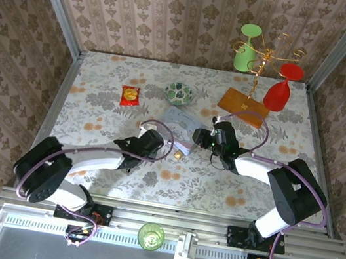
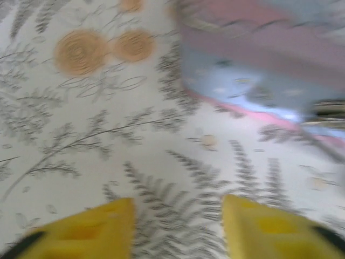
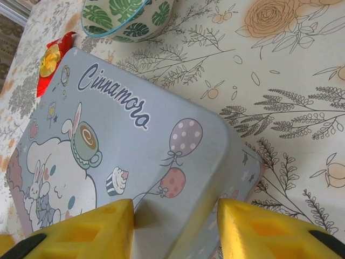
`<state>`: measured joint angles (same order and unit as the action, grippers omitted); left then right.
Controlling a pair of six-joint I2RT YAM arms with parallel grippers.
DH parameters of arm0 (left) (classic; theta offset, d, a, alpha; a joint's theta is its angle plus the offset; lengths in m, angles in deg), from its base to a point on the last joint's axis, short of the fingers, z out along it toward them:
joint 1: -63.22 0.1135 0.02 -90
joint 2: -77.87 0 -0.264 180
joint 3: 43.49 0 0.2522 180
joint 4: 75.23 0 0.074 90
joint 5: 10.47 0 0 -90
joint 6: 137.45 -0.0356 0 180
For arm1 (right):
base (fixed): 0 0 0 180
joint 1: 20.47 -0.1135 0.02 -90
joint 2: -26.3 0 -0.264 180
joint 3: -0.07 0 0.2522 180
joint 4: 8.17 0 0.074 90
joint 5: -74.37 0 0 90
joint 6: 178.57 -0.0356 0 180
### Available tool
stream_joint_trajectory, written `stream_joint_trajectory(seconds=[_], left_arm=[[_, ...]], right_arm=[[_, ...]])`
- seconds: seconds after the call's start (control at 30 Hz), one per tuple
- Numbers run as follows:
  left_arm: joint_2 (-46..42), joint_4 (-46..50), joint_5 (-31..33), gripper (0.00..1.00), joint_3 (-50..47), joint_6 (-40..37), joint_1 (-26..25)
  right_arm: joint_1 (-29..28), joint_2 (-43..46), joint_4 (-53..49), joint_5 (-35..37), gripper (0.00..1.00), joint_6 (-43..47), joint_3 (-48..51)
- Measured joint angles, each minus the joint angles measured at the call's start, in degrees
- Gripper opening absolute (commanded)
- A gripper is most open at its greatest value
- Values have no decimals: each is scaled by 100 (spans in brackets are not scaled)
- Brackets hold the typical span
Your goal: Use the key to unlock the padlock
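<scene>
The pastel tin [image 1: 179, 122] lies mid-table. A tiny brass-coloured thing, which I take for the padlock [image 1: 178, 155], sits at the tin's near corner. My left gripper [image 1: 167, 147] is just left of it. In the blurred left wrist view the left gripper [image 2: 178, 226] is open over bare cloth, the tin [image 2: 259, 59] is ahead to the right, and a metallic blur [image 2: 328, 112] shows at the right edge. My right gripper [image 1: 197, 137] is at the tin's right corner. Seen from its wrist, the right gripper [image 3: 175, 226] is open astride that corner of the tin [image 3: 135, 135]. I cannot make out the key.
A leaf-patterned bowl [image 1: 180, 93] [image 3: 126, 16] stands behind the tin. A red-and-yellow snack packet [image 1: 130, 96] [image 3: 51, 56] lies to the left. At the back right a wooden board [image 1: 243, 105] carries a gold stand with a green glass [image 1: 247, 49] and a red glass [image 1: 279, 91].
</scene>
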<state>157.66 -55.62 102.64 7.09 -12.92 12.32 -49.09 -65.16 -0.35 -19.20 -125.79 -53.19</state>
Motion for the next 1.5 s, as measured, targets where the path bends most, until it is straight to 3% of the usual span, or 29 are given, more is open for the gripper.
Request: stream_joint_trajectory(seconds=[0.2, 0.3, 0.37, 0.63, 0.73, 0.87, 1.0, 1.13, 1.2, 1.3, 1.5], left_arm=[[951, -212, 114, 100, 992, 450, -1088], [1506, -221, 190, 100, 1248, 669, -1128], [1825, -214, 238, 95, 1314, 782, -1115], [2004, -420, 249, 85, 1224, 992, -997], [2127, -247, 380, 78, 1373, 966, -966], [2251, -52, 533, 59, 1486, 955, -962], [1996, -264, 533, 34, 1045, 1034, -881], [1843, -278, 551, 34, 870, 1027, -848], [1829, -175, 621, 27, 870, 988, -890], [1867, 175, 949, 6, 1010, 796, -1043], [2404, 452, 1849, 0, 1434, 79, -1285]], right_arm=[[11, 0, -254, 9, 47, 151, -129], [15, -2, -251, -7, 47, 151, -129], [24, -7, -247, -26, 47, 149, -127], [63, -44, -190, -142, 47, 146, -127], [68, -96, -94, -151, 46, 144, -127], [74, -129, 15, -162, 46, 142, -109], [72, -142, 142, -195, 46, 129, -50], [61, -210, 256, -297, 45, 107, -48], [61, -214, 267, -308, 45, 103, -48], [61, -216, 269, -317, 45, 101, -48], [66, -275, 260, -315, 45, 103, -107]])
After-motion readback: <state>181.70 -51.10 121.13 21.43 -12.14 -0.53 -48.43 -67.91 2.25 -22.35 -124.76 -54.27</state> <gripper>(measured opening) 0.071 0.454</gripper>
